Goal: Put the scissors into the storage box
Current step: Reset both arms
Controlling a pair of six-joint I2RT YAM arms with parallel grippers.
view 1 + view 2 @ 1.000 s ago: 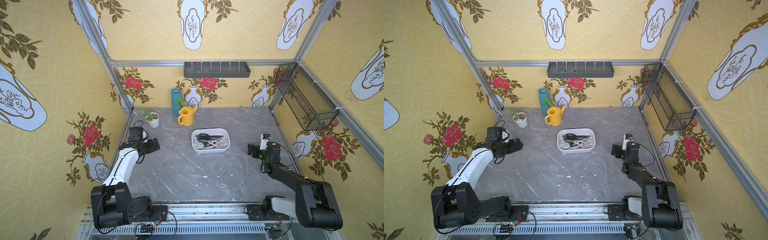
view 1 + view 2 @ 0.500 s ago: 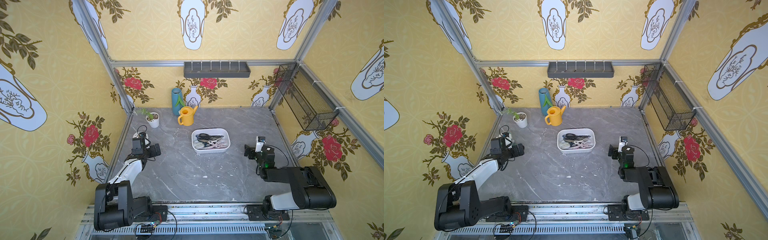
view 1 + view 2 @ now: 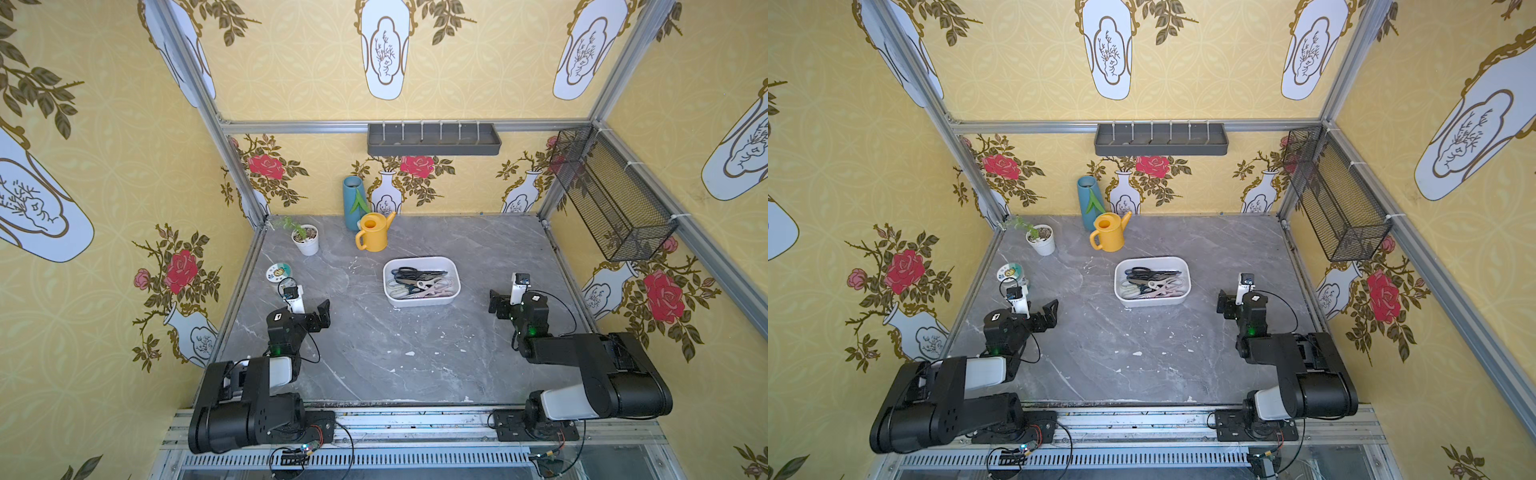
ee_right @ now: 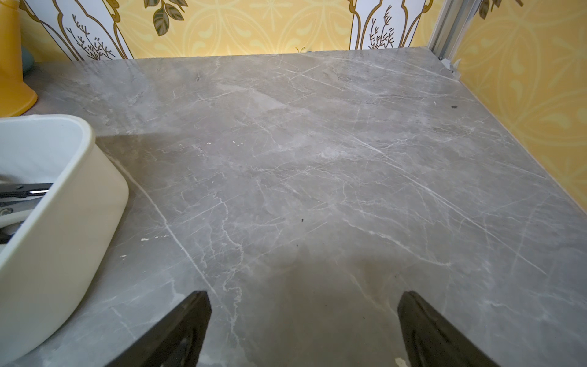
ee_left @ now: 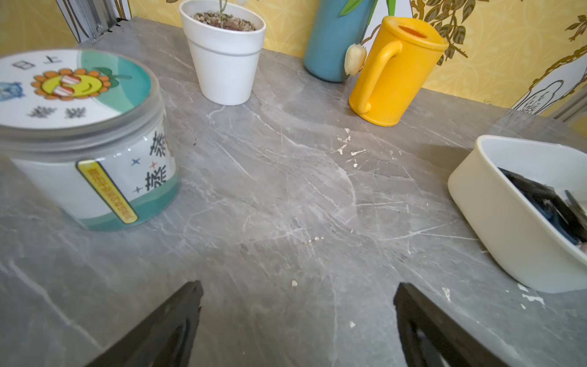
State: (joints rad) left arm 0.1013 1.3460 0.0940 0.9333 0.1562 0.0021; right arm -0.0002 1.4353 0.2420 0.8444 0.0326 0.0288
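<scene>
Change: the left gripper has come down a little, while the right one has hardly moved; both are still in about the same places over the table (image 3: 374,353).
Left gripper (image 5: 297,321): jaws spread wide, nothing between them; bare grey tabletop lies just ahead of it.
Right gripper (image 4: 303,330): jaws spread wide as well, empty, with bare tabletop in front.
Scissors (image 3: 419,282): piled inside the storage box (image 3: 422,300), black handles on top, cream and pinkish ones below; none is seen loose on the table in both top views.
Box relative to the tools: slightly ahead of both grippers, off to the right of the left one and to the left of the right one, touched by neither.
Bystanders: a labelled jar (image 5: 79,139) sits just beside the left gripper; a plant pot (image 5: 225,54) and a yellow watering can (image 5: 394,70) stand further ahead.
Meaning: the task looks finished, and the left gripper's small move reads as a return to rest.
</scene>
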